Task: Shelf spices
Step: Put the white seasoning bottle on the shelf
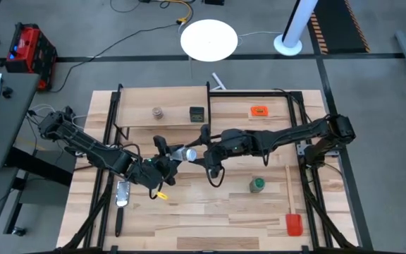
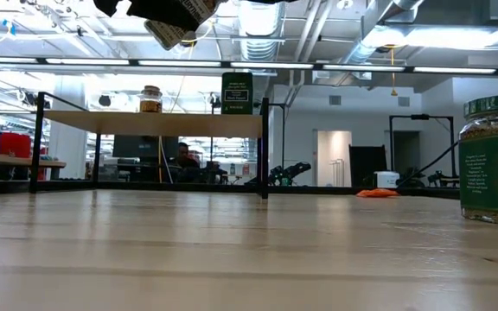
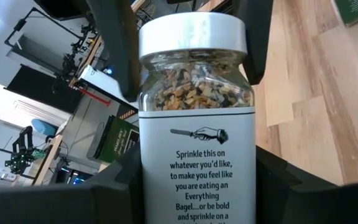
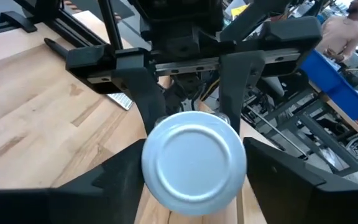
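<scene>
Light butcher-block table [image 1: 210, 212] in an open workshop. Mid-table, above the wood, the clear jar with white lid [image 1: 183, 152] lies sideways, lid pointing right, seasoning bits inside. Left gripper [image 1: 166, 164] clamps its body; right gripper [image 1: 201, 149] straddles the lid, fingers spread

Both arms, left arm [image 1: 83, 144] and right arm [image 1: 287, 134], are matte black, jointed, with thin cables trailing; flat, angular black fingers [image 4: 145, 93].

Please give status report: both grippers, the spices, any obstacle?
Left gripper shut on white-lidded jar, mid-air. Right gripper open around its lid, handover. Two spices on shelf; green-lidded jar on table. No obstacle seen.
</scene>
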Controlling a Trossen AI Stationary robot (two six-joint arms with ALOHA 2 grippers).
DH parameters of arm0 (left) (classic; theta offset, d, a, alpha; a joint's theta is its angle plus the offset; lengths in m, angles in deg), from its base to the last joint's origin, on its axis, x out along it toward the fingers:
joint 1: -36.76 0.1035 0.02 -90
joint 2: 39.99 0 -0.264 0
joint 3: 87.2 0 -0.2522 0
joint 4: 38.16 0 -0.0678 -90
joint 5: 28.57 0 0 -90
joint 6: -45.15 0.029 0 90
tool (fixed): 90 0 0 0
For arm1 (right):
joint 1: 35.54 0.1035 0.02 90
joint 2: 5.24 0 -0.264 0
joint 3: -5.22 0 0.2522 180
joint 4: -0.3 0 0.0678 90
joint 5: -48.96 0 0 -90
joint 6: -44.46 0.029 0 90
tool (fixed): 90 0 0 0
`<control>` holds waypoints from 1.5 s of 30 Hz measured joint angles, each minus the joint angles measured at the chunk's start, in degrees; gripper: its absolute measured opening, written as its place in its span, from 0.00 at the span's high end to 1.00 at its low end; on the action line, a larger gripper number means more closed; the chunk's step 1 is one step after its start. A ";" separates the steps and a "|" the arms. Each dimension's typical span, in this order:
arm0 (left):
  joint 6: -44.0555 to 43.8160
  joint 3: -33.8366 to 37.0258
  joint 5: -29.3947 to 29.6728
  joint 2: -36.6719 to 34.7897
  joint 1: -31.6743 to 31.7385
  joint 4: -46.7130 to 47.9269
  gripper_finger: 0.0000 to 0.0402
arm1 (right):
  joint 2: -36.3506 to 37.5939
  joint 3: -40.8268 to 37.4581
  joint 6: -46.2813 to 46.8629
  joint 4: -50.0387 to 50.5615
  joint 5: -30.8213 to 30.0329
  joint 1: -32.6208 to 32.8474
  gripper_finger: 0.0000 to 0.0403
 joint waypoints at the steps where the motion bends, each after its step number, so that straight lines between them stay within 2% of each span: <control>1: -0.04 0.00 0.11 0.00 0.10 0.04 0.58 | -0.20 0.37 0.03 0.28 0.00 0.01 0.39; 4: -0.85 0.04 -0.10 0.00 0.75 -0.08 0.58 | -0.30 1.72 0.08 2.69 -0.42 0.16 0.48; 8: -2.32 0.04 -0.81 -0.02 1.67 -0.28 0.58 | -0.34 4.00 2.29 6.97 -1.83 0.27 0.48; 10: -2.81 0.04 -0.87 -0.02 1.93 -0.56 0.51 | -0.38 5.90 3.37 10.20 -2.38 0.10 0.48; 13: -3.94 0.04 0.49 -0.02 2.21 -0.18 0.36 | -0.38 9.62 4.84 16.68 -4.99 -0.27 0.48; 16: -4.59 -0.02 1.82 -0.04 2.25 -0.42 0.29 | -0.49 14.25 5.86 22.89 -5.99 -1.00 0.48; 22: -4.43 -0.15 9.52 -0.15 1.76 -0.74 0.27 | -0.62 25.21 11.35 34.38 -3.69 -4.58 0.48; 24: -3.80 -0.13 12.85 -0.14 1.18 -0.44 0.27 | -1.44 29.12 13.30 37.00 -1.11 -6.29 0.48; 26: -1.94 0.14 15.30 -0.13 -0.04 -0.15 0.27 | -2.61 33.73 14.48 38.22 -1.12 -8.14 0.48; 30: 2.69 0.15 21.93 -0.88 -3.34 -0.68 0.27 | -7.19 42.55 13.68 41.61 -1.33 -11.52 0.48; 34: 4.00 0.11 31.20 -1.78 -6.15 -0.22 0.27 | -14.58 52.02 12.76 47.37 1.39 -13.38 0.48; 39: 2.81 0.11 32.09 -4.98 -9.29 0.43 0.27 | -22.41 63.26 14.16 53.17 2.99 -16.44 0.48; 45: 0.63 0.07 32.22 -11.13 -12.41 0.46 0.27 | -24.56 61.62 17.78 55.33 6.24 -19.38 0.48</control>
